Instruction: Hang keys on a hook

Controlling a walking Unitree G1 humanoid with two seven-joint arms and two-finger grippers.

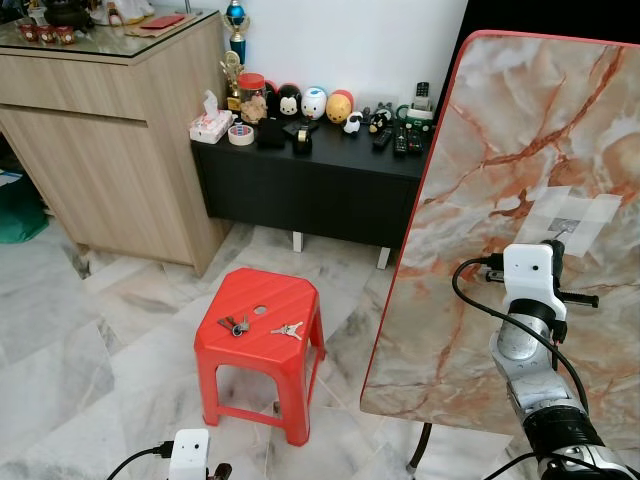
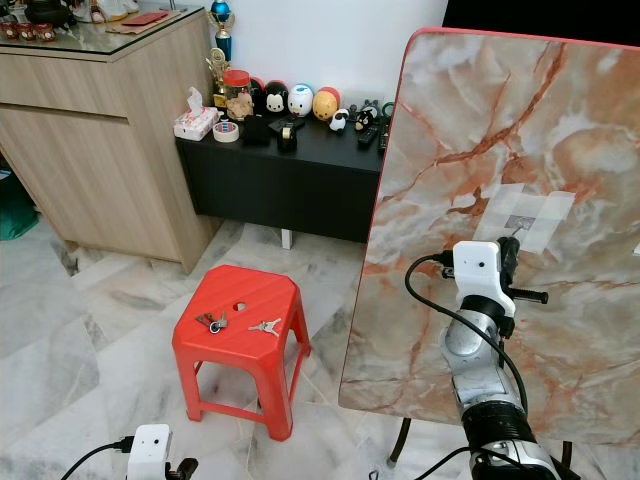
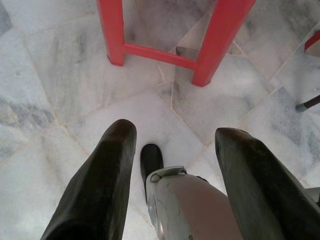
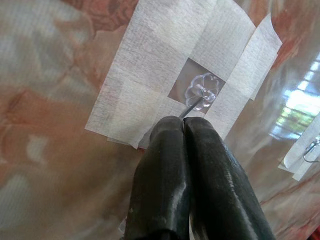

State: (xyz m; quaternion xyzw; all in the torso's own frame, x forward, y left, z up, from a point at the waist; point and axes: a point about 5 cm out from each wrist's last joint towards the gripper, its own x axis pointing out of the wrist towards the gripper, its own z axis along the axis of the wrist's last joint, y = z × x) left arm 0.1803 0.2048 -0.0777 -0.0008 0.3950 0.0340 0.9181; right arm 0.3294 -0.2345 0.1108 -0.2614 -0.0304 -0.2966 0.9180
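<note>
right gripper [image 4: 184, 122] pinched shut on thin key ring wire at clear hook [image 4: 201, 93] taped to marble tabletop [image 1: 520, 130] | ease ring over hook tip, release only once seated | left gripper [image 3: 172, 145] spread wide, empty, low over floor | two more keys [image 1: 287, 329] on red stool [image 1: 262, 300] | wrist cam resolves hook; head cam just tape patch

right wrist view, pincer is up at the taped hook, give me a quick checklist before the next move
1. Right pincer at the clear flower-shaped plastic hook: ok, tips just below it.
2. Key held: cannot tell; fingers pressed shut, only a thin metal sliver pokes out toward the hook.
3. Hook fixed: ok, white tape strips hold it to the tilted marble-pattern tabletop.
4. Hook free: ok, nothing hangs on it.
5. Remaining keys: not ok, two bunches lie on the red plastic stool.
6. Left pincer: ok, open, low over the floor.
</note>
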